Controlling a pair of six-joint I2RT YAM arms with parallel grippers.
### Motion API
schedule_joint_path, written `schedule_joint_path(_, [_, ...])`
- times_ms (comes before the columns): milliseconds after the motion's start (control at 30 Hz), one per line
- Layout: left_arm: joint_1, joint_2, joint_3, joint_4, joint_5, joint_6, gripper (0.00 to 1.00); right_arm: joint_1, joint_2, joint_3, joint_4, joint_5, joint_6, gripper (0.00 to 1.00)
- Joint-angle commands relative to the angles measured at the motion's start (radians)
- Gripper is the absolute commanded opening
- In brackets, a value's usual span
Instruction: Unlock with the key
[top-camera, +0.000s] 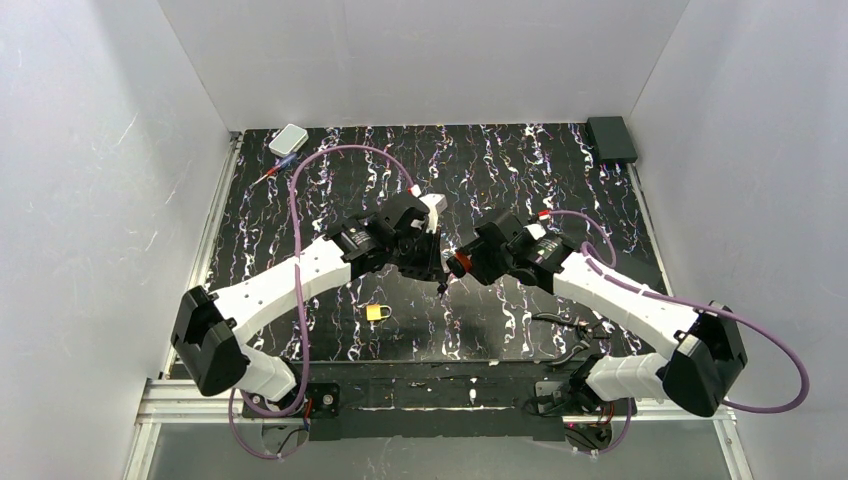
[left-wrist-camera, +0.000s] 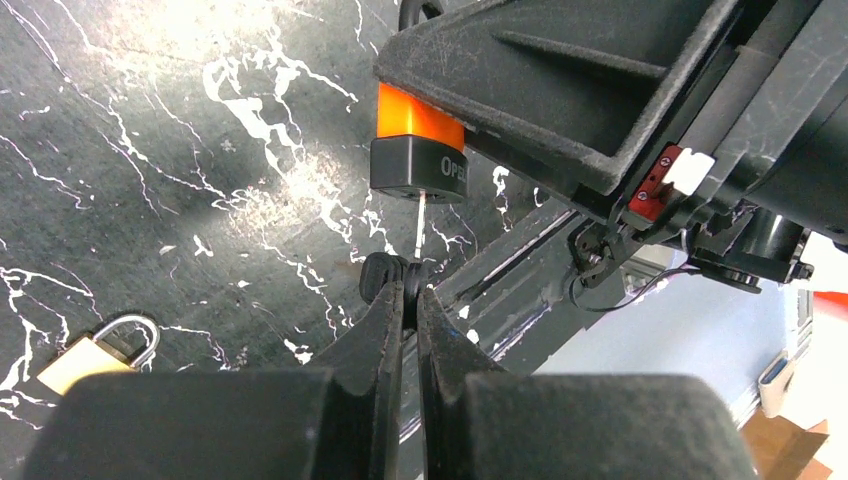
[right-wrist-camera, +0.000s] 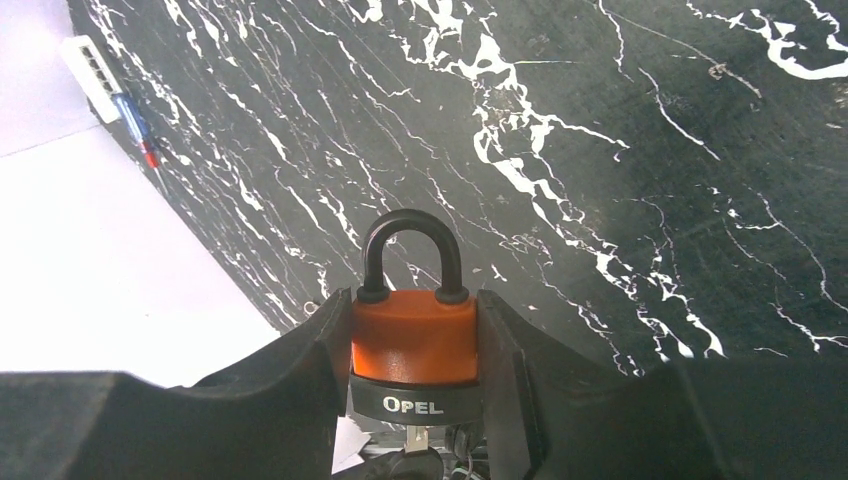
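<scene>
I read OPEL on the black base of the orange padlock, clamped in my right gripper; left gripper pinches the black-headed key, thin blade touching that base

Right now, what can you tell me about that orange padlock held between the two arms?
The orange padlock has a glossy, plastic-looking orange body, a black base band lettered OPEL in white, and a dark curved shackle with both legs seated in the body, so it looks locked. The right gripper clamps its sides and holds it aloft. The key has its thin blade in the padlock's underside, with its head pinched by the left gripper.
</scene>
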Motion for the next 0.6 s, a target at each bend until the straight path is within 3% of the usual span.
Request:
schedule_joint_path(0, [-0.002, 0.018, 0.04, 0.005, -0.066, -0.013, 0.0, 0.029, 0.008, 0.057, -0.027, -0.032, -0.013, 0.01])
schedule_joint_path(367, [0.006, -0.005, -0.087, 0.169, 0.015, -0.343, 0.0, 0.03, -0.03, 0.029, -0.025, -0.016, 0.04, 0.01])
schedule_joint_path(567, [0.013, -0.046, -0.146, 0.257, 0.007, -0.412, 0.0, 0.03, -0.062, 0.001, -0.015, -0.032, 0.076, 0.01])
